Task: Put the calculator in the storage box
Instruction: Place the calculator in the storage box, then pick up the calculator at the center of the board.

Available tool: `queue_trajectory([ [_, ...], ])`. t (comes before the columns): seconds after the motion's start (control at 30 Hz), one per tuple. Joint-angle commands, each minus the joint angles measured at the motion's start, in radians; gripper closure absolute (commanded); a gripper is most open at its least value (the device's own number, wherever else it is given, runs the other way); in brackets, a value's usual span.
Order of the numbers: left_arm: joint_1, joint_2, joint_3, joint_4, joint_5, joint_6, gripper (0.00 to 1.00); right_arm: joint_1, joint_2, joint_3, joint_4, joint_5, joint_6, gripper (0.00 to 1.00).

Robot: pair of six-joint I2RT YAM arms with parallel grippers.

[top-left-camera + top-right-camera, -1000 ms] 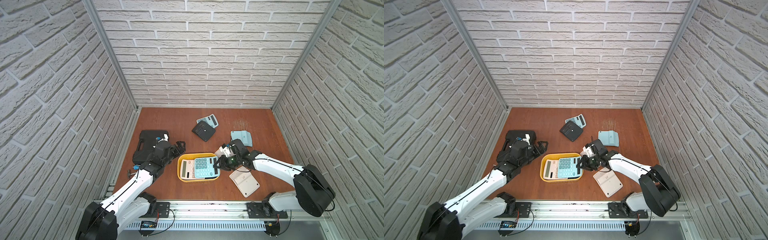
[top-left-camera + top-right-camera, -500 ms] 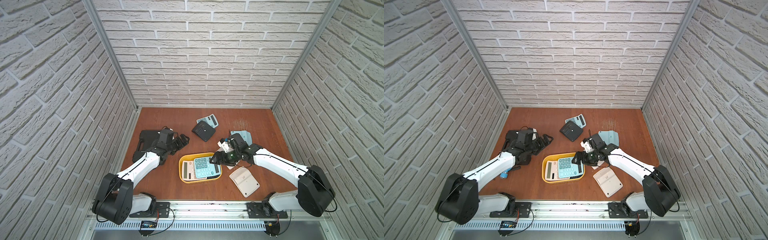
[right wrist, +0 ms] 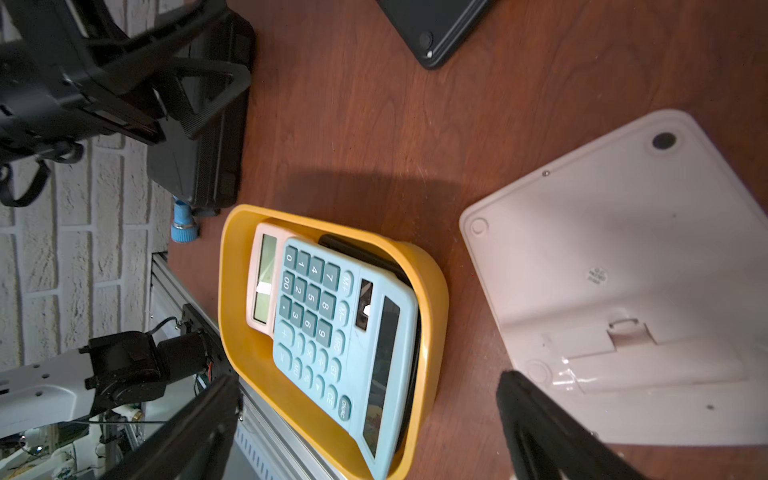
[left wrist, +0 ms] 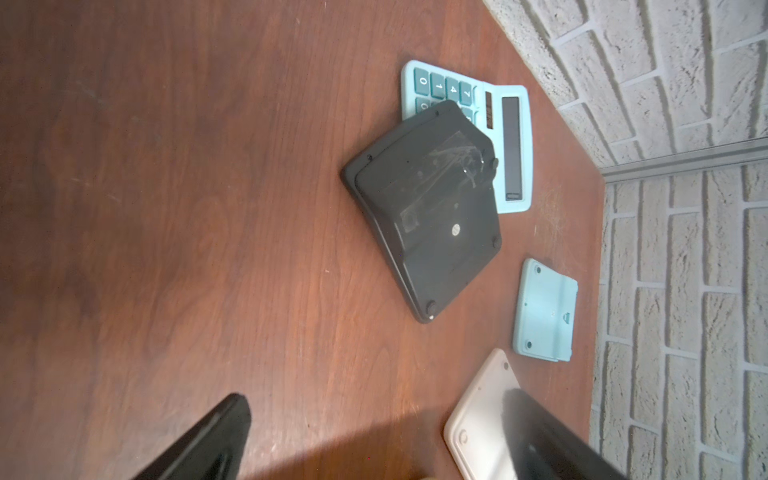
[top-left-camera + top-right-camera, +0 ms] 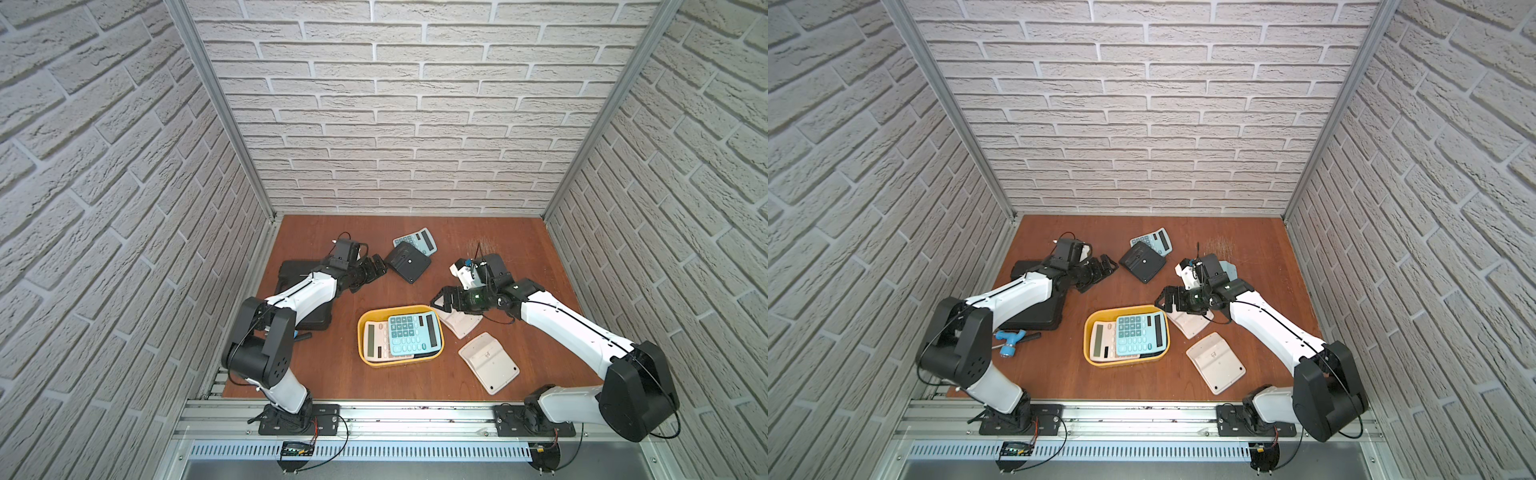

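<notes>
Right wrist view, calculator [image 3: 332,324] released into storage box [image 3: 232,291], right pincer [image 3: 368,384] now wide, left pincer [image 5: 376,266] wide.

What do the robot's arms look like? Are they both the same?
Yes, they match. The left arm and the right arm are smooth white tubes linked by chunky round black joints. A thin black cable runs along each white tube. The jaws are black, with triangle-shaped frames. A tiny green light glows near the right wrist.
</notes>
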Motion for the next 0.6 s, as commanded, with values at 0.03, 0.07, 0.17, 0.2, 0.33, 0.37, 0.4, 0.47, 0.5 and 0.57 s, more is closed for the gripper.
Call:
queue_trajectory([
  [0.03,0.009,0.098,0.089,-0.007,0.056,0.029,0.02,-0.061,0.094,0.021,0.179,-0.075,0.033,0.00],
  [0.07,0.008,0.122,0.110,-0.006,0.067,0.032,0.02,-0.067,0.120,0.040,0.201,-0.074,0.037,0.00],
  [0.17,0.011,0.195,0.182,-0.008,0.107,0.033,0.02,-0.083,0.220,0.115,0.235,-0.065,0.042,0.00],
  [0.2,0.012,0.219,0.207,-0.009,0.119,0.033,0.02,-0.088,0.262,0.143,0.245,-0.068,0.044,0.00],
  [0.33,0.025,0.302,0.308,-0.051,0.155,0.056,0.02,-0.107,0.395,0.226,0.324,-0.110,0.091,0.05],
  [0.37,0.029,0.321,0.333,-0.067,0.159,0.066,0.02,-0.109,0.425,0.247,0.342,-0.117,0.100,0.06],
  [0.4,0.034,0.337,0.354,-0.071,0.170,0.073,0.02,-0.111,0.455,0.269,0.352,-0.115,0.099,0.07],
  [0.47,0.041,0.369,0.383,-0.077,0.183,0.078,0.02,-0.114,0.508,0.311,0.358,-0.101,0.087,0.09],
  [0.5,0.045,0.386,0.398,-0.074,0.198,0.078,0.02,-0.116,0.536,0.333,0.360,-0.095,0.078,0.10],
  [0.57,0.047,0.420,0.431,-0.080,0.222,0.080,0.02,-0.121,0.582,0.364,0.372,-0.097,0.070,0.12],
])
